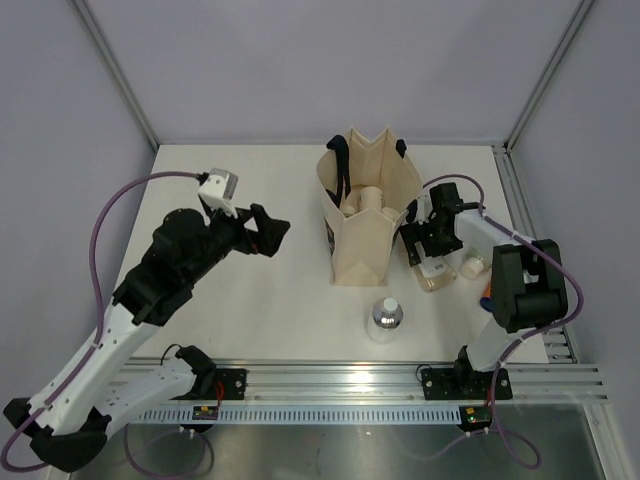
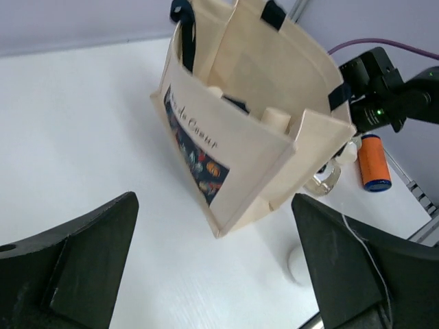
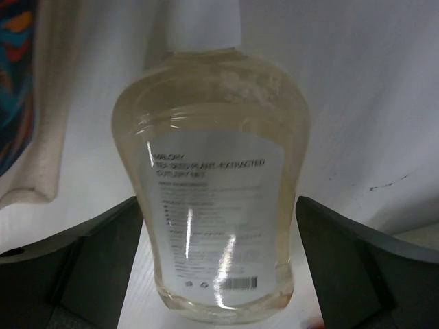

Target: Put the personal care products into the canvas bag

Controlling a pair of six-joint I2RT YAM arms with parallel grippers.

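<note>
The canvas bag (image 1: 365, 215) stands upright at mid-table, with cream bottles (image 1: 368, 200) showing inside it; in the left wrist view the bag (image 2: 274, 82) shows its dark print. My right gripper (image 1: 425, 250) is open just right of the bag, over a lying amber flask (image 1: 436, 275). In the right wrist view the gripper (image 3: 218, 202) straddles the flask (image 3: 219, 130), its jaws on either side and a little apart from it. My left gripper (image 1: 265, 232) is open and empty left of the bag; in its own view (image 2: 214, 200) it faces the bag.
A white silver-shouldered bottle (image 1: 386, 318) stands in front of the bag. An orange dark-capped bottle (image 2: 374, 162) lies right of the bag, mostly hidden by my right arm in the top view. A small pale bottle (image 1: 472, 265) lies beside the flask.
</note>
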